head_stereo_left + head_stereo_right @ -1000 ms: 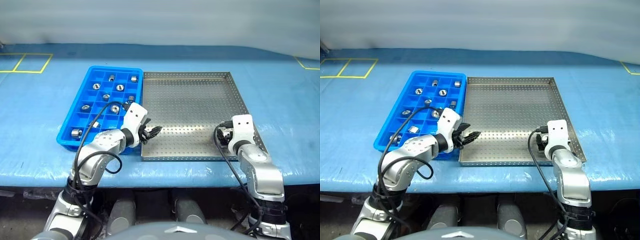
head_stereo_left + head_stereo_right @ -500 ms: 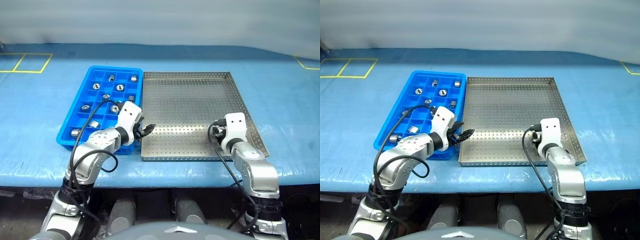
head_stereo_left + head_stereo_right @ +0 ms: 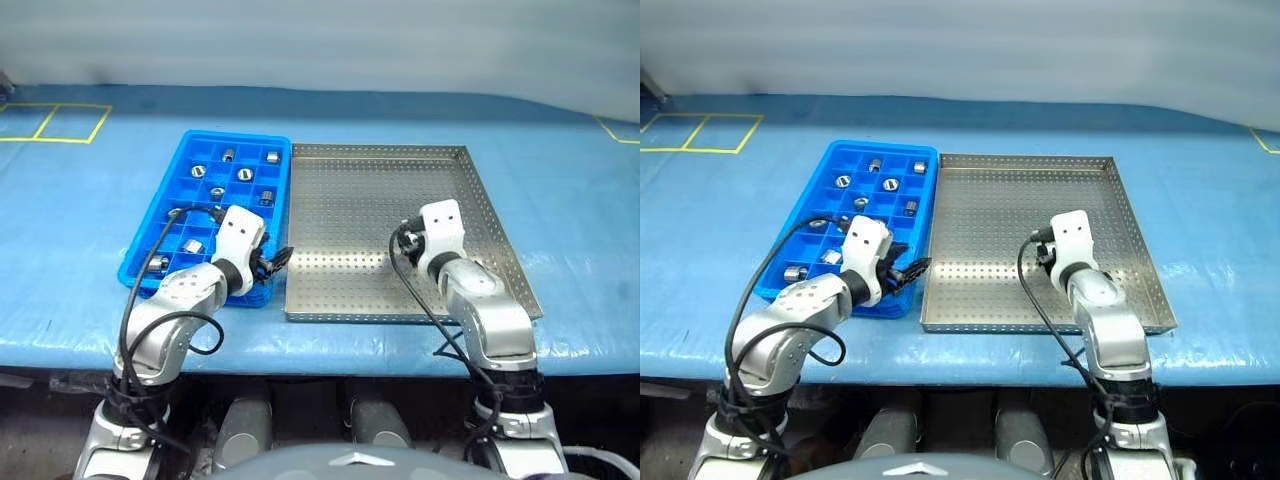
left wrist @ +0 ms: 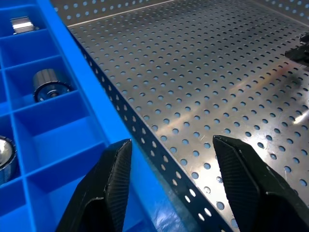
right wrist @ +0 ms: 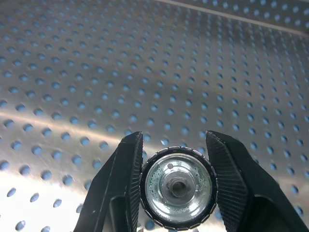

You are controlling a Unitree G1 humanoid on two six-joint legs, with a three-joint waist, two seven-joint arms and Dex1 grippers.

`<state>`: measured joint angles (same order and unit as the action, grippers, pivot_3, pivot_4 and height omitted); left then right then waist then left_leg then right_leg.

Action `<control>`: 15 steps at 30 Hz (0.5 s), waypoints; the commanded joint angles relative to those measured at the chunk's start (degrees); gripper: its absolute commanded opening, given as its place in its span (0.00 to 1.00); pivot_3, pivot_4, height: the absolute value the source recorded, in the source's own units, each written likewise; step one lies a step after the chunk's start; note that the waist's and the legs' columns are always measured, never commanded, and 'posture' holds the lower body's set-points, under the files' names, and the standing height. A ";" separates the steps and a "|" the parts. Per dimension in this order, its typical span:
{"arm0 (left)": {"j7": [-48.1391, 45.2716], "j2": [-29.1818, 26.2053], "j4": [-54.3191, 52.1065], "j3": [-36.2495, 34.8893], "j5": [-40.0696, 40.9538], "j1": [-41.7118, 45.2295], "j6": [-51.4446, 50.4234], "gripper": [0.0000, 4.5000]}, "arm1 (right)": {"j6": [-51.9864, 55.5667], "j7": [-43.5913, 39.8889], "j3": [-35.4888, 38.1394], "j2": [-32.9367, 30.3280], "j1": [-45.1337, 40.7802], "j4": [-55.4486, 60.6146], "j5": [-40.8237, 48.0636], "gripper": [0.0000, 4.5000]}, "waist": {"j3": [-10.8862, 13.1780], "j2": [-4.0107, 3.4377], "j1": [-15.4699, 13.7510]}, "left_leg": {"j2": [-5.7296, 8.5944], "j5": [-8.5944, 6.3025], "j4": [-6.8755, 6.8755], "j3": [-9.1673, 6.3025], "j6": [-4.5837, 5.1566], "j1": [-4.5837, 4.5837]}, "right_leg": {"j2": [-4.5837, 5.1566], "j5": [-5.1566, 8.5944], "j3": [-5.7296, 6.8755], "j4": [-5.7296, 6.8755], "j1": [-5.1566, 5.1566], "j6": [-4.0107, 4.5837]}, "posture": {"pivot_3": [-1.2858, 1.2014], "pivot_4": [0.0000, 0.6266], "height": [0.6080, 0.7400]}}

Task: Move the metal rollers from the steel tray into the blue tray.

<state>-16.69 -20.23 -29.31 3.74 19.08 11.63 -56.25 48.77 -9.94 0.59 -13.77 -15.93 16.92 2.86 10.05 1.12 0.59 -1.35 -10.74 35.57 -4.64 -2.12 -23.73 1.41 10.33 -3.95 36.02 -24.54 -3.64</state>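
My right gripper (image 5: 175, 138) is shut on a metal roller (image 5: 177, 187), a shiny ribbed cylinder with a dark central hole, held just above the steel tray (image 3: 370, 200). In the eye views this gripper (image 3: 404, 240) hangs over the tray's middle. The blue tray (image 3: 190, 136) lies to the left of the steel tray and touches it. Several metal rollers (image 3: 244, 173) sit in its compartments. My left gripper (image 4: 171, 145) is open and empty. It hovers over the seam between the two trays, near their front corners (image 3: 276, 260).
Both trays rest on a table covered in blue sheeting (image 3: 560, 210). Yellow tape lines (image 3: 70, 140) mark the far left of the cover. A black cable (image 3: 165, 225) from my left wrist loops over the blue tray's near compartments.
My right arm has left the steel tray's near right corner, moving left, forward and up. My left arm has drifted left toward the blue tray, its gripper still open.
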 commanded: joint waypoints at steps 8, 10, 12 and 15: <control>3.49 -0.47 -6.84 -7.57 0.38 -3.77 -1.54 0.65 | -7.37 -6.91 -12.16 5.06 -11.30 -6.82 1.04 0.38 | 0.00 0.00 -2.06 | 0.00 0.00 -0.06 -0.03 0.00 -0.01 | 0.00 0.00 0.03 -0.03 -0.01 0.01 | 0.63 0.24 1.00; 3.45 -0.67 -7.81 -8.18 0.58 -4.60 -1.73 0.65 | -8.93 -8.25 -14.82 6.51 -13.28 -9.51 0.61 0.38 | 0.00 0.00 -2.48 | 0.00 0.00 -0.05 -0.03 0.00 -0.01 | 0.00 0.00 0.03 -0.03 -0.01 0.01 | 0.64 0.24 1.00; 3.16 -0.95 -8.85 -9.05 1.00 -5.34 -2.09 0.65 | -10.41 -9.98 -17.33 7.78 -14.96 -11.75 0.46 0.38 | 0.00 0.00 -2.85 | 0.00 0.00 -0.06 -0.04 0.00 -0.01 | 0.00 0.00 0.06 -0.03 -0.01 0.01 | 0.64 0.24 1.00; 2.31 -1.41 -10.57 -11.21 1.91 -6.81 -2.41 0.65 | -12.50 -12.84 -20.28 8.79 -16.56 -14.02 0.49 0.38 | 0.00 0.00 -3.28 | 0.00 0.00 -0.07 -0.04 0.00 -0.01 | 0.00 0.00 0.06 -0.03 -0.02 0.02 | 0.64 0.24 1.00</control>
<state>-13.87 -21.02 -36.31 -5.06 19.58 5.16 -58.61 38.81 -21.20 -18.86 -5.39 -30.92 2.60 3.38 10.05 1.11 -2.69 -1.35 -10.74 35.49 -4.68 -2.13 -23.75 1.42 10.33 -3.88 35.98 -24.55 -3.63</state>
